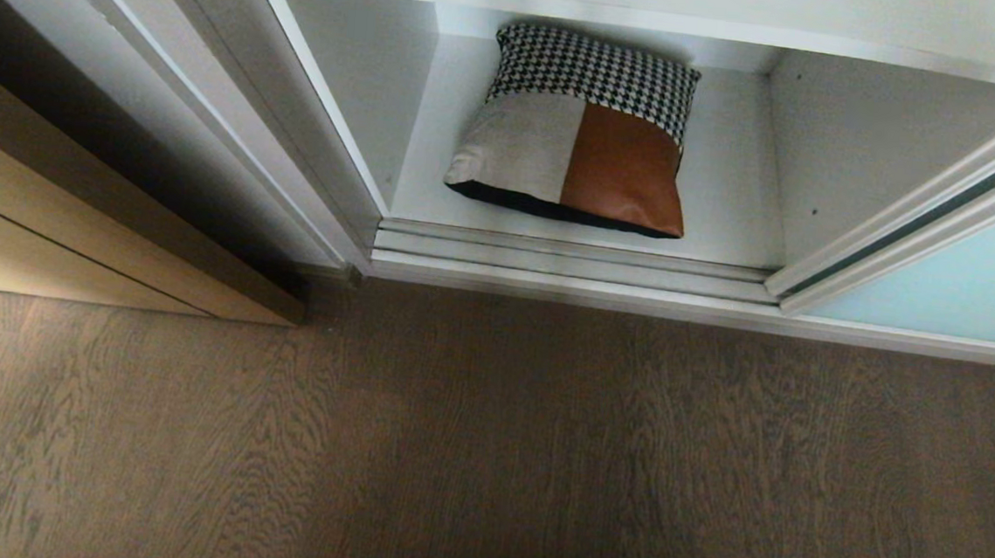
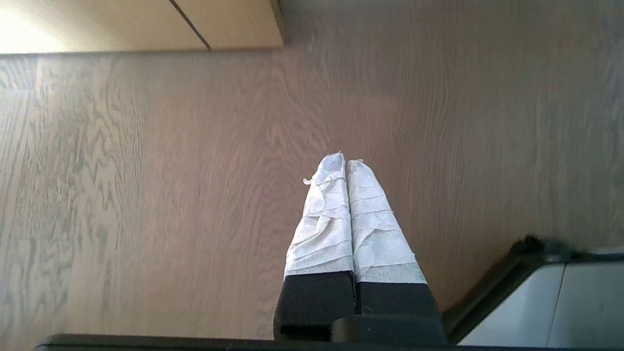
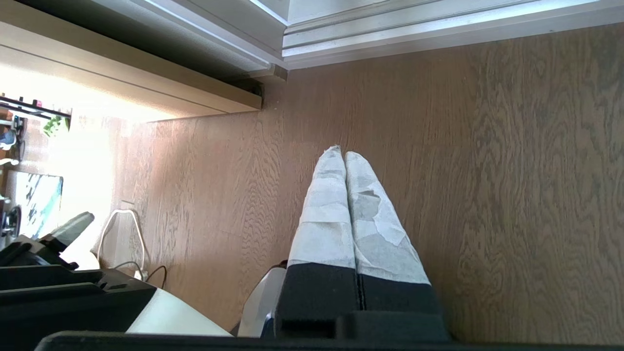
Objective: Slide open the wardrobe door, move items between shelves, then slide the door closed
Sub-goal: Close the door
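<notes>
The sliding wardrobe door (image 1: pixel 953 276) stands pushed aside at the right of the head view, leaving the compartment open. The cushion (image 1: pixel 573 131) lies flat on the lowest white shelf (image 1: pixel 729 216), leaning slightly against the back wall, just behind the sill tracks (image 1: pixel 569 262). A higher shelf (image 1: pixel 656 14) shows along the top edge. Neither arm appears in the head view. The left gripper (image 2: pixel 346 163) hangs over the wood-grain floor (image 1: pixel 485 453) with its taped fingertips pressed together and nothing between them; the right gripper (image 3: pixel 340 153) is likewise pressed together and empty, pointing toward the floor near the sill corner. Judged step: either retrieving the cushion or closing the door. For retrieval, spread the fingers before entering, approach over the tracks, and pinch a front corner rather than the soft centre. For closing, press on the silver-white frame, not the glass.
</notes>
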Tool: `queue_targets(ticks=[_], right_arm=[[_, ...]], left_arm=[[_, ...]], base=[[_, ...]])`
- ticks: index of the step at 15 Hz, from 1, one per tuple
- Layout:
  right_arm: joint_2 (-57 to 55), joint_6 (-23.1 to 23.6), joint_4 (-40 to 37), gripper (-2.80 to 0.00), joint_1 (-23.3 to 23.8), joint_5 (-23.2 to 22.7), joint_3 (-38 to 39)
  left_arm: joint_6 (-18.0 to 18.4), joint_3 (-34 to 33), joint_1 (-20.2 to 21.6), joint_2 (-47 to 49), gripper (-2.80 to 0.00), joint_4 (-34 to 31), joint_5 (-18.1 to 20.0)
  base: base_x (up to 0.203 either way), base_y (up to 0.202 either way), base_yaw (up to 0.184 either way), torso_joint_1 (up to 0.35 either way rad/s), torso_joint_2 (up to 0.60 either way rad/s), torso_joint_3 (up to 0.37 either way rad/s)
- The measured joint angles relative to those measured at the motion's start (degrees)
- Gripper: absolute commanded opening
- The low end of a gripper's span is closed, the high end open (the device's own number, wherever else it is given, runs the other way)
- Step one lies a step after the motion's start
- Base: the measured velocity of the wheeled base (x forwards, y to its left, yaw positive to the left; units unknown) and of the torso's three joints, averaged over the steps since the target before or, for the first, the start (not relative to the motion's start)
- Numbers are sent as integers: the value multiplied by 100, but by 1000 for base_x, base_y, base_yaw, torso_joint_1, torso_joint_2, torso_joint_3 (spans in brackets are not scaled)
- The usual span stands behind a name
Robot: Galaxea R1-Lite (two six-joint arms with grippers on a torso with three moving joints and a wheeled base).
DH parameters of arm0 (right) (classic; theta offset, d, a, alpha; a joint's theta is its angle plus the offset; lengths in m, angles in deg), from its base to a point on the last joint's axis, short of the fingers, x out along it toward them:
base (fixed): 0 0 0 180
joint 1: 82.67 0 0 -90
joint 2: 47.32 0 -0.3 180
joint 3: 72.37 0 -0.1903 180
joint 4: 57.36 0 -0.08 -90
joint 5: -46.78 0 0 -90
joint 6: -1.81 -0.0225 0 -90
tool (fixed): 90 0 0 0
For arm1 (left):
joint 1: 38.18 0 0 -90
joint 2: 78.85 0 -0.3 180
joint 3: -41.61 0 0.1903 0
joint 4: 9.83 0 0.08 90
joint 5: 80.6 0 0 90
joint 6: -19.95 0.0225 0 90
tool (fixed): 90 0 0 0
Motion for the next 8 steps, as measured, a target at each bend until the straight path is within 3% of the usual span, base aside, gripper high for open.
queue_targets(ticks=[5,8], right_arm=[[-20,12,6,-280,13,16,-386],[-121,20,-11,-280,-82,331,-955]], left_arm=[[-16,0,-4,-162,-280,-4,-3],[-13,0,-2,-176,-280,-6,-4]], base=[[0,0,0,0,0,0],[0,0,0,0,0,0]])
